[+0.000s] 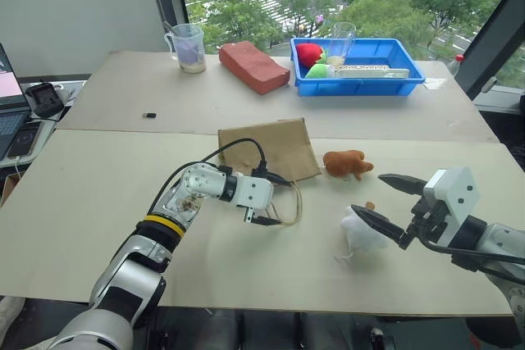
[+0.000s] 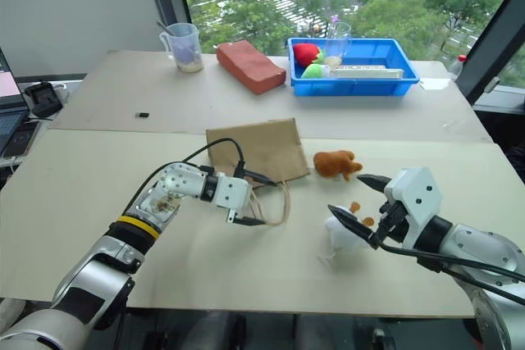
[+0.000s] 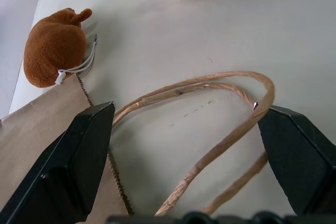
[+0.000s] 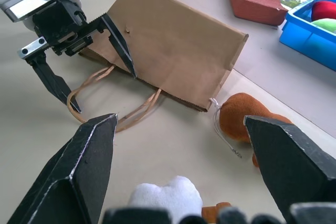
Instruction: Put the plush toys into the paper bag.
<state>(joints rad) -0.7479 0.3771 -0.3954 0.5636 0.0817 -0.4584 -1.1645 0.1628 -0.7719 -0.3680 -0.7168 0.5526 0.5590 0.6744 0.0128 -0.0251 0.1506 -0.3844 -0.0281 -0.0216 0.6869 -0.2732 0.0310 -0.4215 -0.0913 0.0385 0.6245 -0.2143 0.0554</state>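
Your main risk is the paper bag [image 1: 275, 148] itself; it lies flat and closed on the desk [image 1: 98, 202] near the middle, mouth toward the near edge, so if you pinch only one loop of the twine handles [image 3: 210, 129] you will likely drag the bag across the desk instead of opening it, and a toy pushed at a flat mouth would slide off or shove the bag away. Your left gripper [image 1: 273, 199] has its jaws spread wide, one finger over the bag's mouth edge and the other down by the loops, straddling the handles; I judge nothing is gripped, though whether a tip grazes the twine I cannot tell. Your right gripper [image 1: 385, 201] is also wide open and empty, just above the white plush toy [image 1: 361, 234], which sits near the desk's near edge on the right; come down carelessly and you could nudge it off that edge. The orange-brown plush toy [image 1: 348, 163] lies just beside the bag's right corner; its hang-tag string could snag on the bag's edge.
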